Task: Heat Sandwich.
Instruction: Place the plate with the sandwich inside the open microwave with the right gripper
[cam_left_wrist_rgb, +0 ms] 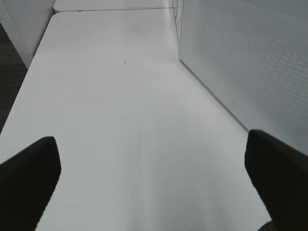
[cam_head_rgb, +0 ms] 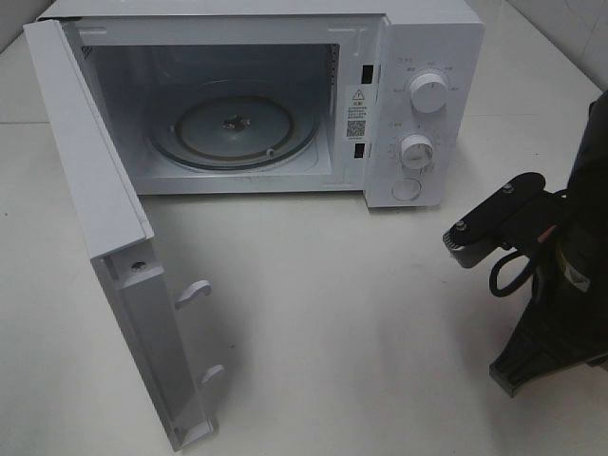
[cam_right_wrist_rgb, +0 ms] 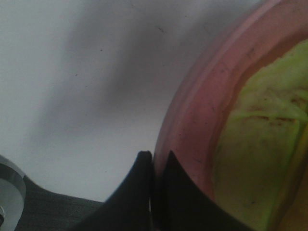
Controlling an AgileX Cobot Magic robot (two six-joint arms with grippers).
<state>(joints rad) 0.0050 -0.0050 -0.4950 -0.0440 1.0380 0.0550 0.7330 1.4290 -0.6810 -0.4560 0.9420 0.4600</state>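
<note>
nearest to us, in front of the microwave (cam_head_rgb: 432,38) and to its right: one right arm (cam_head_rgb: 570,285), black, above the white table (cam_head_rgb: 332,313). in its wrist view the one right gripper (cam_right_wrist_rgb: 155,154) has both fingers (cam_right_wrist_rgb: 139,192) pressed together, pinching the rim of one pink plate (cam_right_wrist_rgb: 202,96). one sandwich (cam_right_wrist_rgb: 260,144), yellowish-green with brown streaks, lies on that plate, just inside the rim. neither plate nor sandwich shows in the high view, so we cannot place them more closely relative to the microwave.

left of the microwave, outside its open door: one left gripper (cam_left_wrist_rgb: 151,142), jaws spread wide, nothing between them, above bare table. the perforated panel of the door runs along one side of that wrist view.

one door (cam_head_rgb: 85,161), swung fully open on the microwave's left, its free edge toward us. we count two latch hooks on that edge: the upper hook (cam_head_rgb: 193,293) and the lower hook (cam_head_rgb: 211,373).

farther back, the microwave body, count one, white. cavity open toward us; one glass turntable (cam_head_rgb: 237,128) on its floor. control panel on the microwave's right side: two knobs, the top knob (cam_head_rgb: 427,92) and the second knob (cam_head_rgb: 415,148) below it, then one round button (cam_head_rgb: 406,189) lowest.
</note>
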